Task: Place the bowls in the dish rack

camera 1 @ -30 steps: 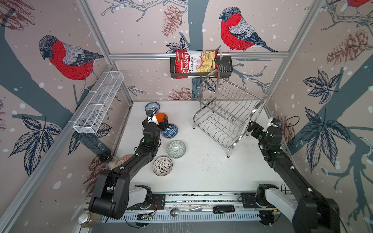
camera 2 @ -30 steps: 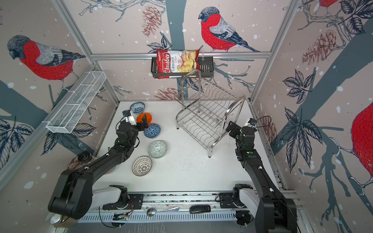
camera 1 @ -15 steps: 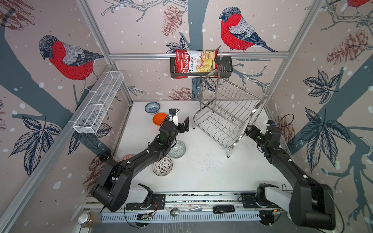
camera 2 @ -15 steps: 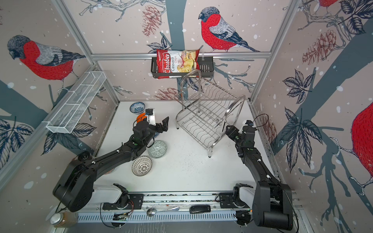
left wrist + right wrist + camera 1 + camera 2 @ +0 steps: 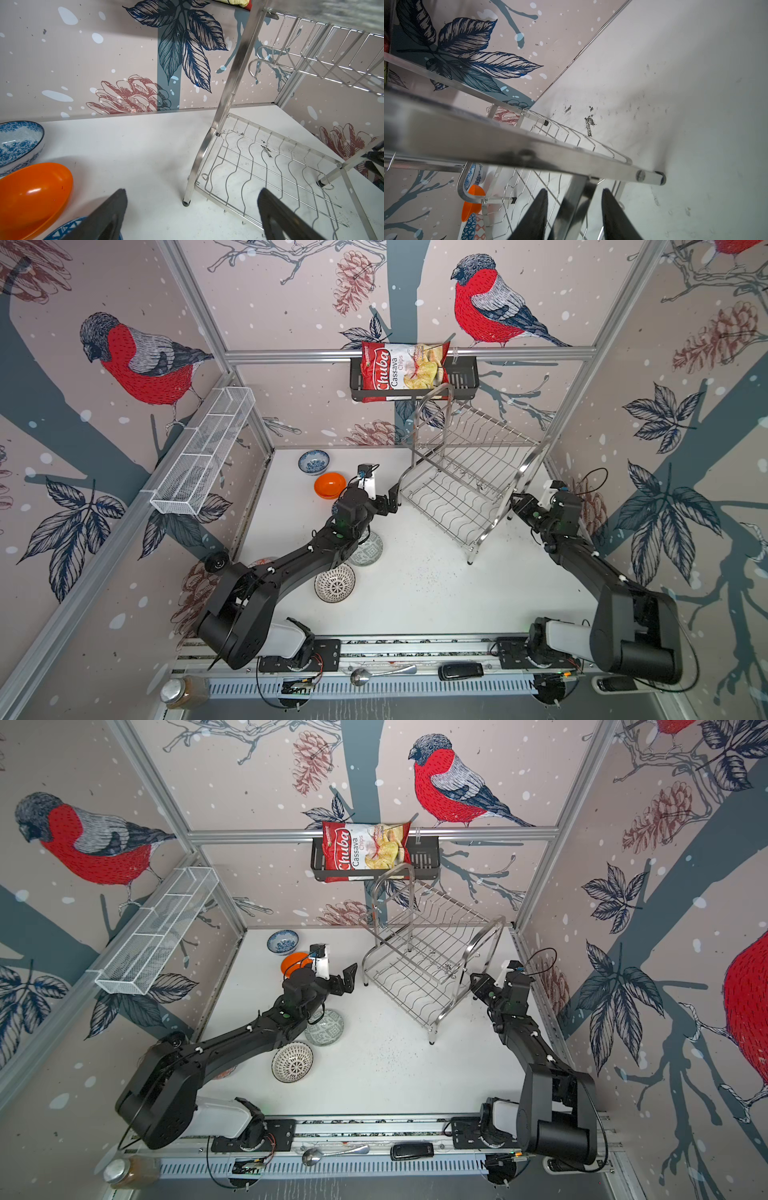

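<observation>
Right hand straddles a steel leg of the dish rack, jaws either side. Can't tell if it's actually biting, though. Left hand hangs wide open and empty by the opposite leg. I'd clamp that slick tube squarely and go slow, since the rack looks light and could skid on the smooth white bench. Every bowl I can see sits on the bench, none racked: glossy dotted bowl nearest, then grey-green bowl, orange bowl, and flowered bowl farthest. The rack's wavy wire slots should suit thin rims.
</observation>
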Controlling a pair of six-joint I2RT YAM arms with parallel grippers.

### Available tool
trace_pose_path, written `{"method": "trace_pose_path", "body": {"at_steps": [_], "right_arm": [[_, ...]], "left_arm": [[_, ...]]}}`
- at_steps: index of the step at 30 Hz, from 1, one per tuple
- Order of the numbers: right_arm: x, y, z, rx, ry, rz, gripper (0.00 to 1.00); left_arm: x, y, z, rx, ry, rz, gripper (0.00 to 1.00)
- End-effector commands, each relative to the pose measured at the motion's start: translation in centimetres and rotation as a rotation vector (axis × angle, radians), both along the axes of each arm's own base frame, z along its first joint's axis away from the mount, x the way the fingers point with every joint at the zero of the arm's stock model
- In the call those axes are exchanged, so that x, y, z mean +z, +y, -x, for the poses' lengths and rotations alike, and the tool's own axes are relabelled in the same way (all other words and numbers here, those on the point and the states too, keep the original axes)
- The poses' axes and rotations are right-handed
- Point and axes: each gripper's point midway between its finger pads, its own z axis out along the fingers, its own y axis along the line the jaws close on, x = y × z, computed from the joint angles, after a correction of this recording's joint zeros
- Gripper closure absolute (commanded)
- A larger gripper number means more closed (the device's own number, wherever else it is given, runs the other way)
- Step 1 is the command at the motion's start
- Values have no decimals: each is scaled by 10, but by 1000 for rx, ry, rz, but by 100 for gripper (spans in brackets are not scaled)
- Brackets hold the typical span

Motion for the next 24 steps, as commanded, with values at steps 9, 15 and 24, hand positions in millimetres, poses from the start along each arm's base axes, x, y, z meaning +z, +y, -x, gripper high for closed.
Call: {"method": "trace_pose_path", "body": {"at_steps": [9,15,24], "right_arm": [[-18,-6,-9,-12,76,15,66],[-22,-17,-23,-32,89,84,70],[-24,-49,-58,-77,145,247,67]], "left_arm": [[9,-13,-1,-51,-37,11,2],[10,-21,0,-91,-28,17,2],[10,-41,-5,-166,5,33,2]]}}
